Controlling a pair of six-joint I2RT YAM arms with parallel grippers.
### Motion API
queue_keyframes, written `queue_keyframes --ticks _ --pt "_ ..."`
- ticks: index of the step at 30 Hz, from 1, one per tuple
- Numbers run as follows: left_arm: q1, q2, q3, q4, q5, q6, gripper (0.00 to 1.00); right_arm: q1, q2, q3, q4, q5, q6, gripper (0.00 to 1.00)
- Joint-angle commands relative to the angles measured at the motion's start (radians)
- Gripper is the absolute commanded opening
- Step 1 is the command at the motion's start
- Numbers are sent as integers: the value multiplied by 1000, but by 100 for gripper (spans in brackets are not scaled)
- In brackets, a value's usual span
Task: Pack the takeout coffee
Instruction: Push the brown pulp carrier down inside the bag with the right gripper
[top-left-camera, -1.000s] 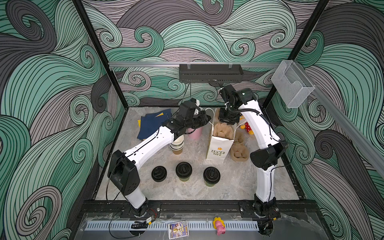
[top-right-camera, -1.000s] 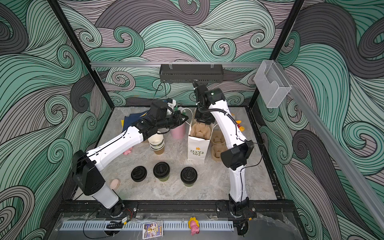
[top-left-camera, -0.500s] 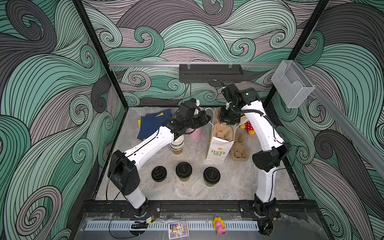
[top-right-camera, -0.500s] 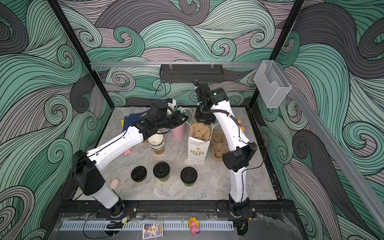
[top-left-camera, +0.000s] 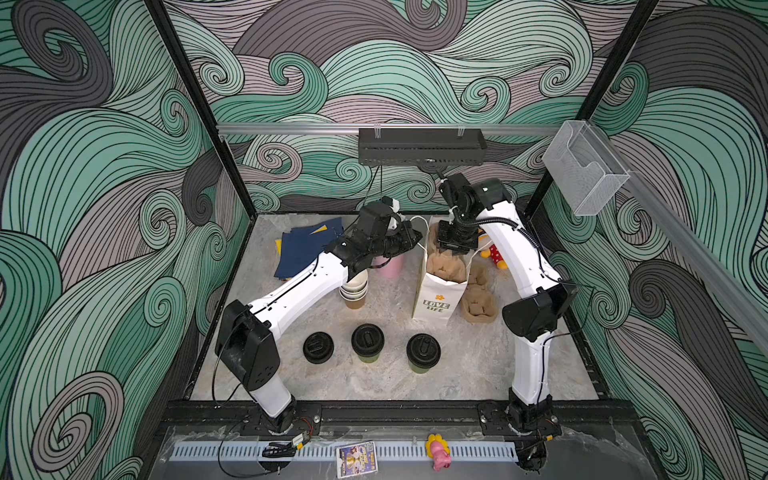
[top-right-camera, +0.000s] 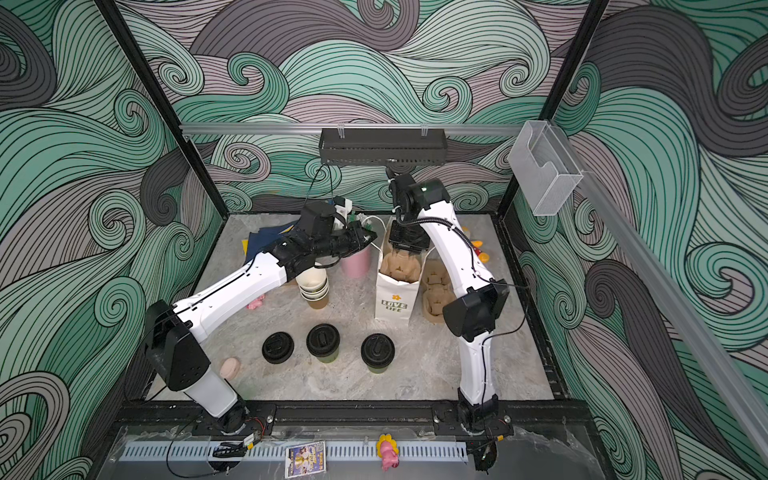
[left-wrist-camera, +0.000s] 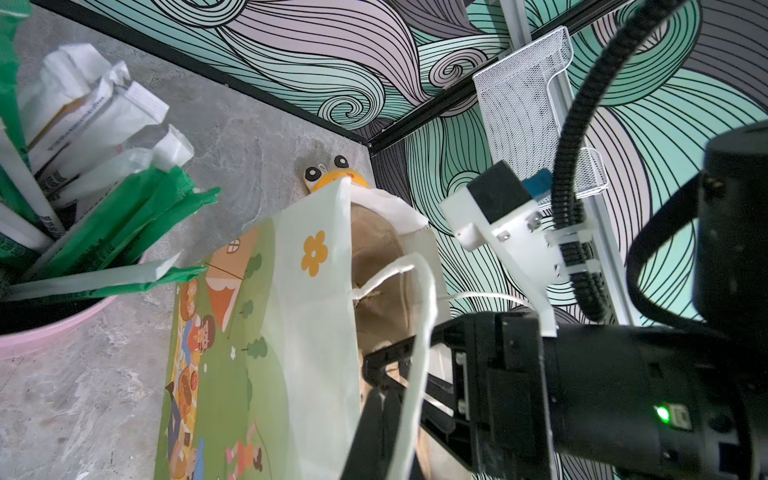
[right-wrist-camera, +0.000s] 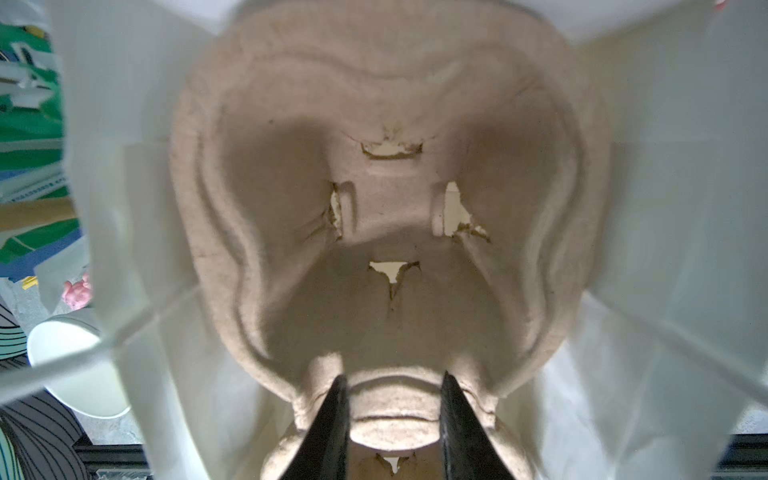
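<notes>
Your right claw (right-wrist-camera: 392, 382) pinches brown pulp carrier (right-wrist-camera: 390, 199) in white paper bag (top-left-camera: 436, 299); left claw (top-left-camera: 414, 240) pressed together at rim. Two black-lidded olive-green cups (top-left-camera: 368, 341) (top-left-camera: 423, 351), lower centre: unpacked.

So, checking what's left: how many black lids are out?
3, in a front row: left lid, no cup visible beneath; middle lid and right lid, both on green cups. The left arm could hide more.
</notes>
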Motion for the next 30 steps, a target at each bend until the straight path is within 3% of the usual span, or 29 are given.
queue_keyframes --ticks 1,9,19,30 --pt "4 2 37 19 -4 16 0 -1 58 46 -188 28 -4 17" --pt "5 -5 30 13 -4 12 0 5 108 56 -175 29 -13 17" --pt "4 -12 16 19 -13 10 0 10 -5 -83 -177 2 -13 18" --pt "4 -17 17 16 -10 13 0 10 65 -127 -102 31 -32 18"
